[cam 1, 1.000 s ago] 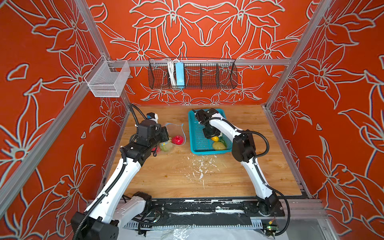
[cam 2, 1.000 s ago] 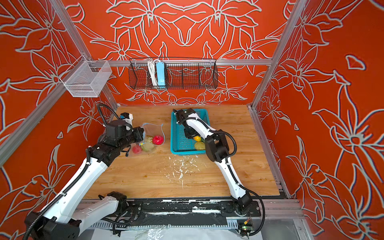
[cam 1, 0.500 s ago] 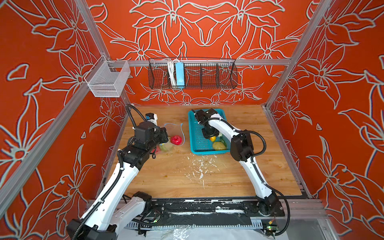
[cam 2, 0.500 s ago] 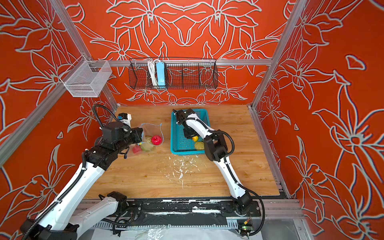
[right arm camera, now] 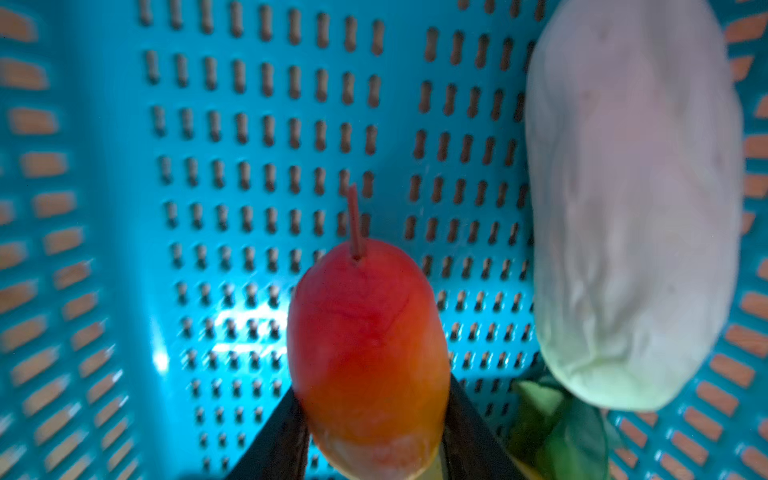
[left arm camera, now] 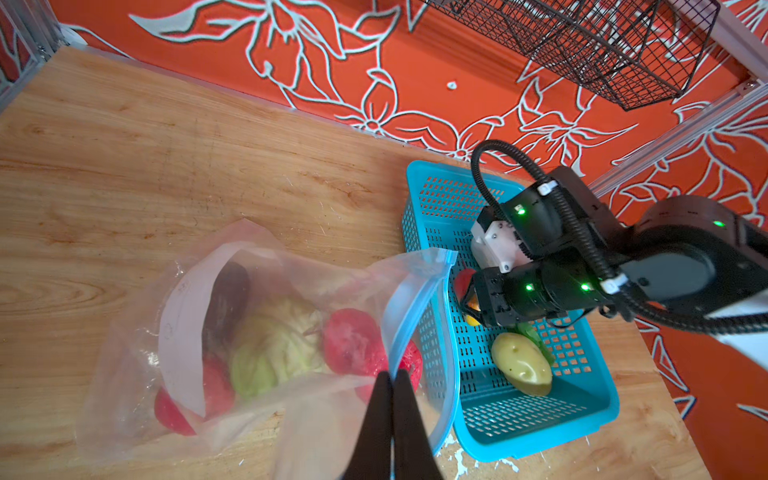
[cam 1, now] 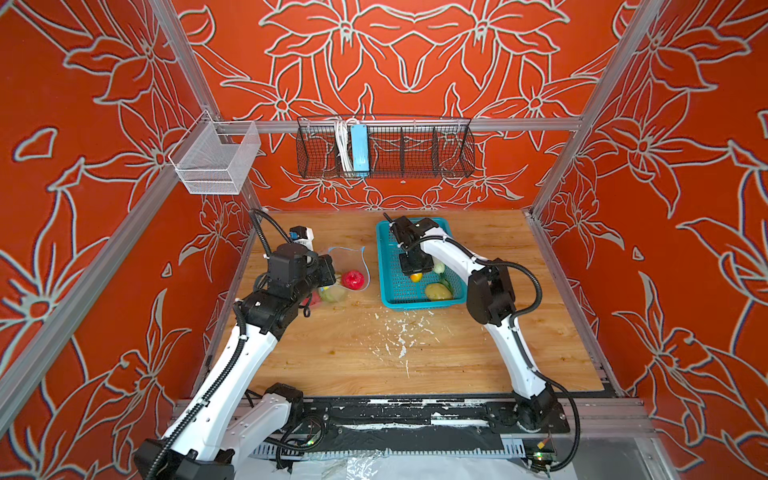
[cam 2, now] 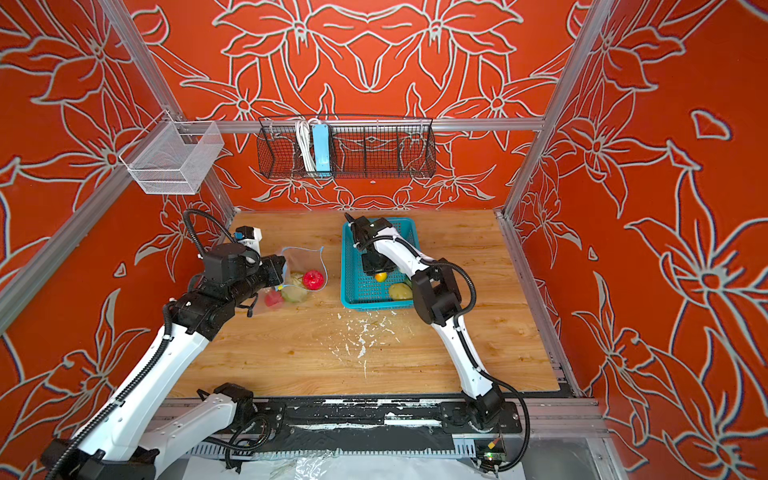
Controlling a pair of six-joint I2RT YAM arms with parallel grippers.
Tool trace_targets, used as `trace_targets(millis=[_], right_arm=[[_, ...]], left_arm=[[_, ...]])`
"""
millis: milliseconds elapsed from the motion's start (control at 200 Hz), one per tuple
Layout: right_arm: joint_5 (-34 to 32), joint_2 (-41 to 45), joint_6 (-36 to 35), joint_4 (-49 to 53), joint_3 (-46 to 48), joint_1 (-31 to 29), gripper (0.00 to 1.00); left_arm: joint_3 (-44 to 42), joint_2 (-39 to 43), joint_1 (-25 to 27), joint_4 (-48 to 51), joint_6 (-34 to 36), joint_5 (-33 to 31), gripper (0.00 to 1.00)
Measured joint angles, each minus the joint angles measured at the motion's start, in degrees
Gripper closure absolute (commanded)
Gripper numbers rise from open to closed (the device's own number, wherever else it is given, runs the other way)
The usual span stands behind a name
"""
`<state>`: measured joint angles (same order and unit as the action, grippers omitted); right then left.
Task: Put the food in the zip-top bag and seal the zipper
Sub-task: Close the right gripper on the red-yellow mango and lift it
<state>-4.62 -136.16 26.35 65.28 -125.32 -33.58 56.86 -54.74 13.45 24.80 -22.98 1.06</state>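
Note:
The clear zip-top bag [left arm camera: 291, 291] lies on the wooden table left of the teal basket [cam 1: 390, 249], its mouth held up. Inside it are a green cabbage [left arm camera: 274, 345], red strawberries [left arm camera: 353, 345] and a dark avocado [left arm camera: 228, 299]. My left gripper [left arm camera: 390, 376] is shut on the bag's rim at the blue zipper [left arm camera: 415, 299]; in a top view the left gripper [cam 1: 330, 282] is at the bag's left side. My right gripper [right arm camera: 374, 390] is shut on the orange-red mango [right arm camera: 365, 332] over the basket floor. A white cucumber [right arm camera: 631, 199] and a yellow potato [cam 1: 437, 291] lie in the basket.
A black wire basket with a light-blue power strip [cam 1: 359, 149] hangs on the back wall. A white mesh basket [cam 1: 216, 160] hangs at the left. White flecks [cam 1: 399, 336] mark the table in front of the teal basket. A green leaf [right arm camera: 557, 424] lies beside the cucumber.
The right gripper has edged slightly left inside the basket with the mango between its fingers. The left arm has shifted a little while keeping hold of the bag's rim.

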Motion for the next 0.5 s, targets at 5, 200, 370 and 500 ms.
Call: trace_targets(millis=[5, 200, 370, 500], right_arm=[[0.0, 0.1, 0.0, -0.1, 0.1, 0.0, 0.68], [1.7, 7.4, 1.4, -2.3, 2.0, -0.3, 0.69], [2.7, 15.4, 3.5, -6.0, 9.1, -0.5, 0.69], [3.9, 20.1, 5.9, -9.4, 14.1, -0.5, 0.69]], left_arm=[[0.0, 0.0, 0.0, 0.0, 0.0, 0.0, 1.00], [-0.5, 0.0, -0.3, -0.1, -0.2, 1.0, 1.00], [-0.7, 0.0, -1.1, -0.3, -0.3, 1.2, 1.00], [-1.7, 0.0, -1.2, -1.5, -0.3, 2.1, 1.00]])
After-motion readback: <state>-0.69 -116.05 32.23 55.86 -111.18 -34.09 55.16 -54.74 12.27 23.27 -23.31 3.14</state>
